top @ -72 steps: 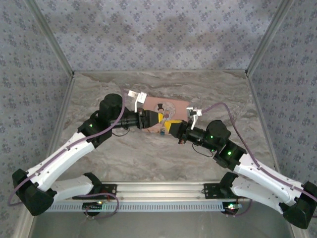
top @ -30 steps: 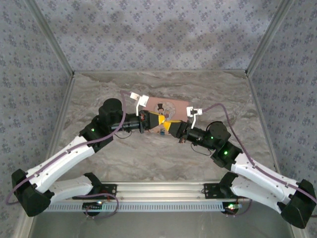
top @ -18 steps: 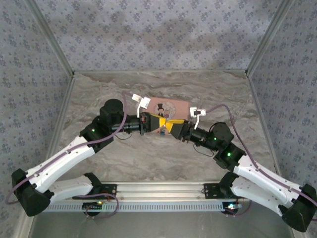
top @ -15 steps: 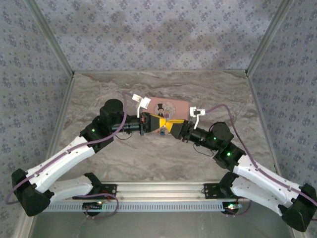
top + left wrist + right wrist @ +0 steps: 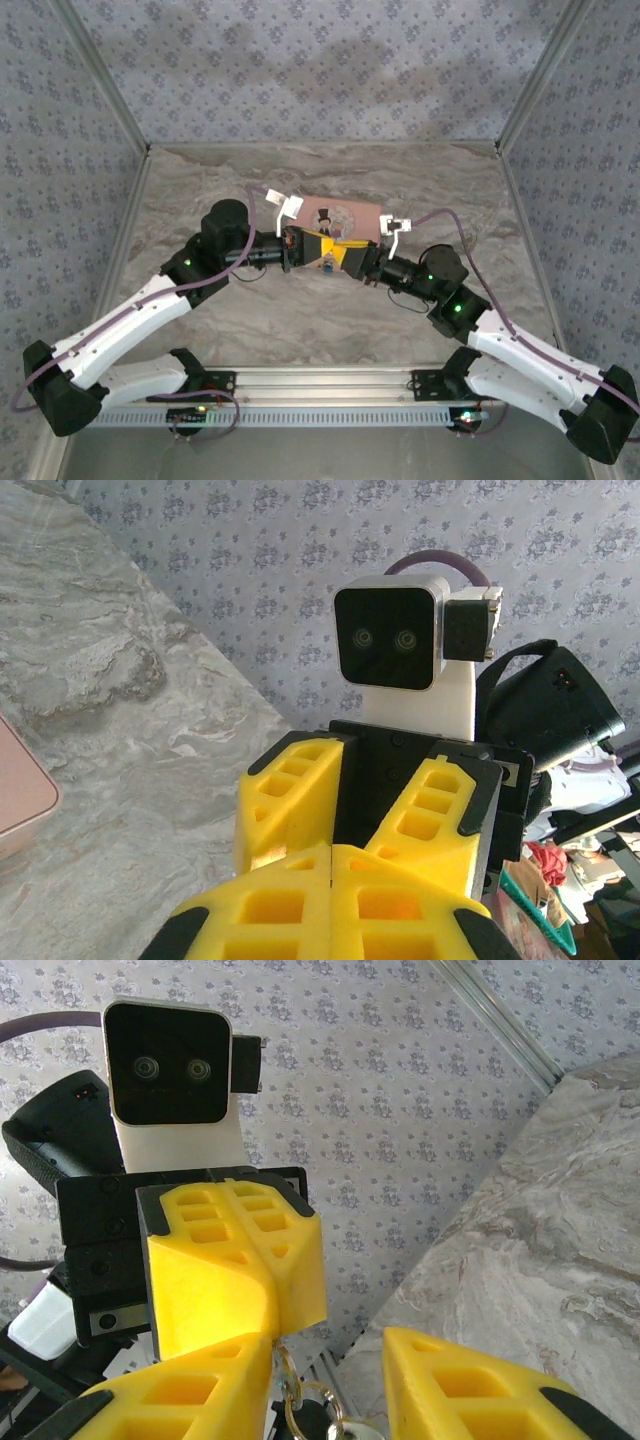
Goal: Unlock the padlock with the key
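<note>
While the tin lies just behind, the left gripper pinches rings dangling what seems the padlock between the right gripper's spread fingers, above a marble table; patterned walls.

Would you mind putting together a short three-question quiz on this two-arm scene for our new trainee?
1. True or false: the right gripper has its fingers pressed together.
2. In the top view, the pink tin lies: A) between the arm bases; B) just beyond the meeting grippers, toward the far wall; C) against the left wall.
3. Fill in: in the right wrist view, a metal ____ hangs from the shut tips of the left gripper.

Key:
1. False. A clear gap shows between its fingers.
2. B
3. key ring
</note>
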You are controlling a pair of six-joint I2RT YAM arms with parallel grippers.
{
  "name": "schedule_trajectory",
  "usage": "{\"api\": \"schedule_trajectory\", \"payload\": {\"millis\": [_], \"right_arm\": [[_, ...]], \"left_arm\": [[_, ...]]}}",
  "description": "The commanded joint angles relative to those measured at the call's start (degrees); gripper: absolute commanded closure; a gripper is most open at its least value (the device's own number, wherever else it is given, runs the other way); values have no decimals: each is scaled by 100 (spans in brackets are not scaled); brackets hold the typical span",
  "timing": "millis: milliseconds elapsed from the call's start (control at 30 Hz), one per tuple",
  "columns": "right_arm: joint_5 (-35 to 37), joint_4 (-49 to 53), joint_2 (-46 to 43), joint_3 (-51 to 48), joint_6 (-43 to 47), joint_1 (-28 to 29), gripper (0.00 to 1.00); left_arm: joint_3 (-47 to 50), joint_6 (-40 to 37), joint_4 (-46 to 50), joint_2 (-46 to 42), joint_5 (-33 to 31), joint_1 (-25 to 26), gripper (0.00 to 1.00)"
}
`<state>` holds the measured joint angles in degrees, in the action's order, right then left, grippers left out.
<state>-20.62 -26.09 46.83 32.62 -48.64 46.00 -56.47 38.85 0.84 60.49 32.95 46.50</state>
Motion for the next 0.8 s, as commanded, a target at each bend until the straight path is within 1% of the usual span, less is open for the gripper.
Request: {"api": "schedule_trajectory", "payload": {"millis": [0, 67, 100, 167, 267, 333, 433, 500, 567, 633, 700, 767], "right_arm": [[-214, -116, 54, 122, 65, 81, 67], [-222, -116, 68, 126, 65, 82, 73], [-231, -116, 72, 130, 65, 78, 72], [-245, -116, 81, 130, 57, 89, 66], [-313, -143, 98, 135, 57, 100, 65], [-354, -220, 91, 122, 56, 108, 62], [-336, -186, 76, 122, 64, 110, 67], [-390, -219, 72, 122, 61, 117, 67], [-429, -346, 74, 73, 23, 116, 64], [-449, -386, 55, 54, 30, 116, 64], [-451, -429, 31, 21, 13, 108, 70], [-484, -442, 43, 23, 13, 115, 80]], "left_arm": [[-271, -79, -111, 0, 101, 36, 100], [-277, -86, -110, -2, 102, 37, 100], [-273, -86, -106, -2, 89, 39, 100], [-275, -97, -93, -11, 65, 43, 100], [-268, -107, -84, -20, 19, 42, 100], [-275, -115, -75, -20, -1, 39, 100], [-277, -123, -67, -21, -8, 39, 100], [-284, -128, -54, -10, -19, 40, 100], [-298, -148, -10, -20, -52, 38, 100], [-287, -159, 22, -28, -90, 38, 100], [-288, -168, 30, -37, -113, 41, 100], [-286, -159, 21, -38, -115, 43, 100]]}}
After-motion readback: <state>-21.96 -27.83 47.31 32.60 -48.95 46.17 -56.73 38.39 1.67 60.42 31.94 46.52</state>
